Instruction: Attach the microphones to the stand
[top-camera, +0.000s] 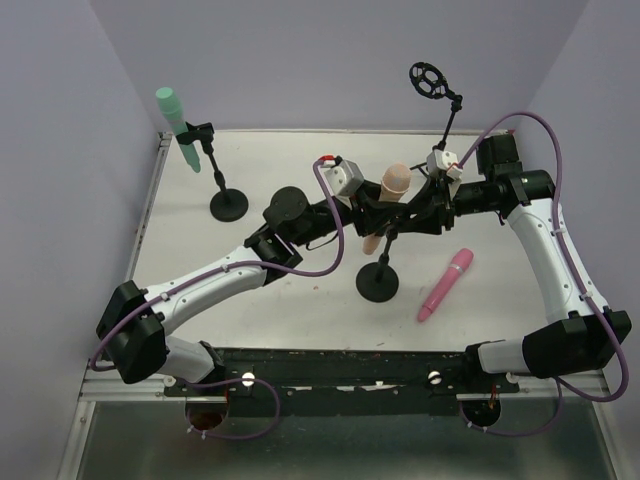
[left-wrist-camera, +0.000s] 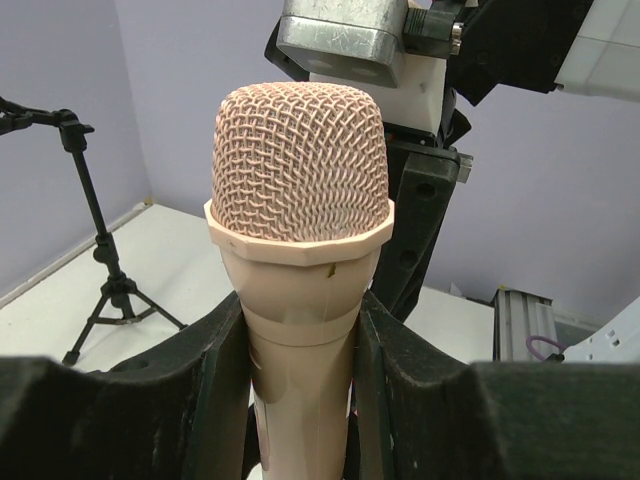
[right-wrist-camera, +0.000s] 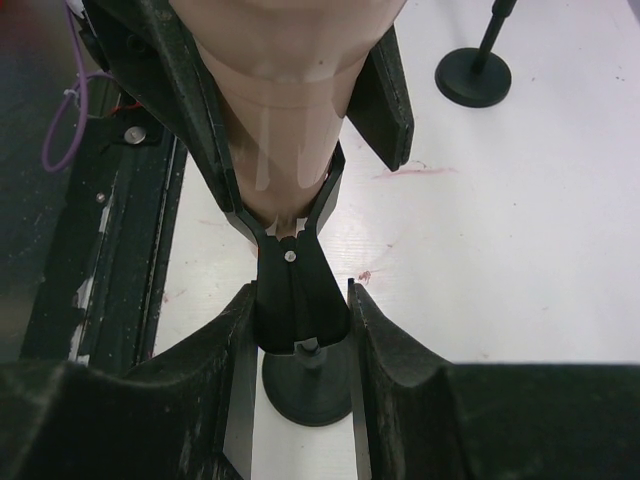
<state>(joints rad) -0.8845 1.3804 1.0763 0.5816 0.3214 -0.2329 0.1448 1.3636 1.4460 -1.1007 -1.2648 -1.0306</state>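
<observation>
Peach microphone (left-wrist-camera: 300, 170) is mid-table, handle wedged in the clip (right-wrist-camera: 297, 290). My left gripper (left-wrist-camera: 300, 345) is clamped on its neck, my right gripper (right-wrist-camera: 300, 330) on the clip. Risk: an uneven push tips the stand (top-camera: 379, 283) toward the pink microphone (top-camera: 445, 285) at its 4 o'clock, or the handle pops free.

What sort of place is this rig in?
Probably a lab test cell, not a studio: white table boxed in by plain lavender walls, left arm and right arm bolted to a rail at its near edge, small microphone stands as props.
</observation>
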